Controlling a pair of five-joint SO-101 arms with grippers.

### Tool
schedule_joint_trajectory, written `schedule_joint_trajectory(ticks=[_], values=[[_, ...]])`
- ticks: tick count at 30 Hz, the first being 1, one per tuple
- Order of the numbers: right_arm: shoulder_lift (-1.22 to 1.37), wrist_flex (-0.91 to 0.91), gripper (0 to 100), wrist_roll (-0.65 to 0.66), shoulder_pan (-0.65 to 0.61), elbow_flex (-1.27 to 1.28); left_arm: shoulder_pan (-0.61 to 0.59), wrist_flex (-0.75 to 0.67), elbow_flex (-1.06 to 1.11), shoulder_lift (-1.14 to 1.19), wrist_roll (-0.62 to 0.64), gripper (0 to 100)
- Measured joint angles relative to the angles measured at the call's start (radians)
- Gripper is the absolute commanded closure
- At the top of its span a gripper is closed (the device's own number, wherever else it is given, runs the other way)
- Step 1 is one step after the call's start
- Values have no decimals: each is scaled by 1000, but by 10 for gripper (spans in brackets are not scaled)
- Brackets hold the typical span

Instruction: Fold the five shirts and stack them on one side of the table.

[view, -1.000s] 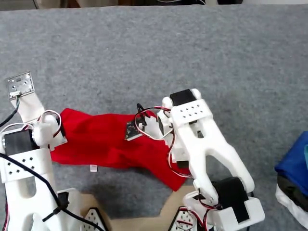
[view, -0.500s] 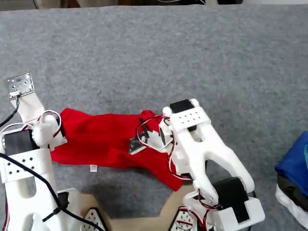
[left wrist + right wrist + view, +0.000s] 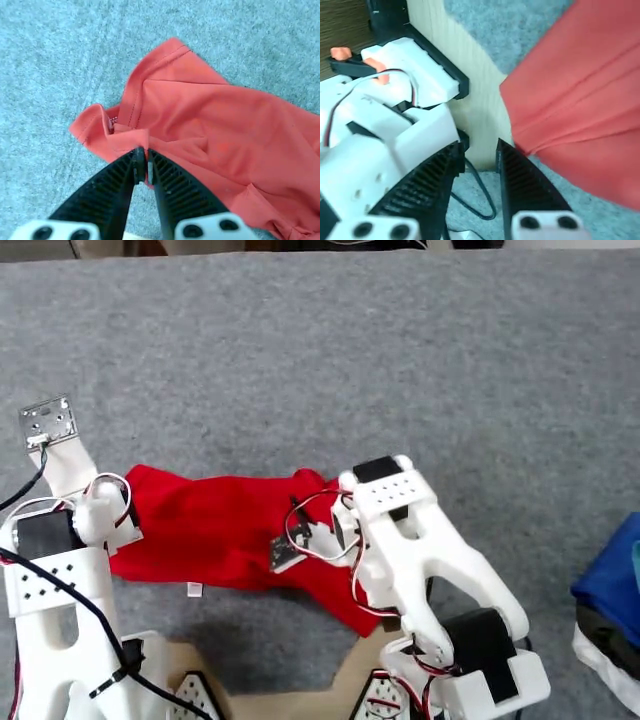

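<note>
1 red shirt [image 3: 220,530] is spread crumpled and lengthwise on the grey table [image 3: 400,360], just beyond the wooden base board [image 3: 290,695]. Its hem at the end left of the board is pinched between the closed jaws of the left gripper [image 3: 142,167]. The right gripper [image 3: 479,146] is held over the board's edge with its jaws apart, and nothing is seen between them; the shirt's corner lies just beside 1 finger. Well right of the board, a stack of folded shirts [image 3: 612,615] is seen at the table's edge.

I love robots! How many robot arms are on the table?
2. The left arm is at the red shirt's left end; the right arm is over its right end.
</note>
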Motion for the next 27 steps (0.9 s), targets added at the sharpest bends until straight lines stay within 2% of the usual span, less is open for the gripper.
schedule_joint_trajectory(ticks=[17, 27], values=[[5, -86, 868, -29, 60, -51, 0, 0, 0, 0, 0, 981], [143, -146, 868, -48, 64, -51, 0, 0, 0, 0, 0, 981]])
